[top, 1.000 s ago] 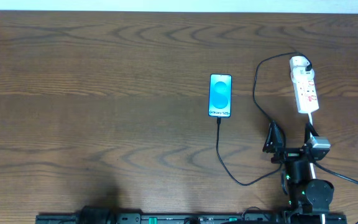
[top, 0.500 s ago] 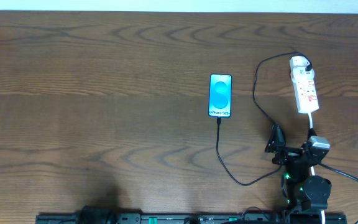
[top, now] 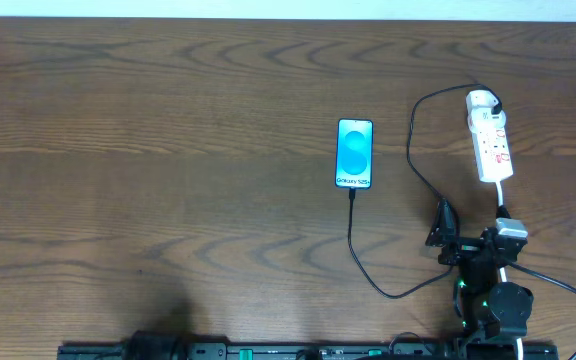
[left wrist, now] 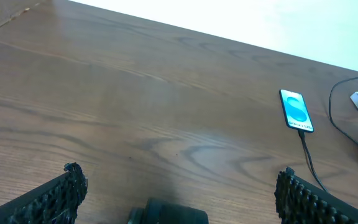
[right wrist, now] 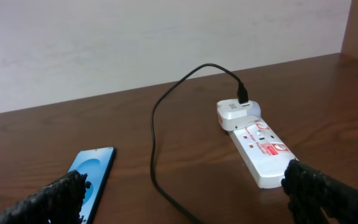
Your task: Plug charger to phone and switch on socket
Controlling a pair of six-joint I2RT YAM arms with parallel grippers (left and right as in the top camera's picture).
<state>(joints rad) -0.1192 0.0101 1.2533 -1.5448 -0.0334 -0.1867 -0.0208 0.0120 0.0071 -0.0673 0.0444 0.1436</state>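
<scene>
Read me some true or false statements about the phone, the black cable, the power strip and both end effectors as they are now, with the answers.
1. The thin black charger cable meets the lower end of the flat cyan-screened phone. True.
2. The phone lies screen down. False: its lit screen faces up.
3. The right end effector grips the white elongated power strip. False: it is open, short of the strip, holding nothing.
4. The left end effector is open and empty. True.
</scene>
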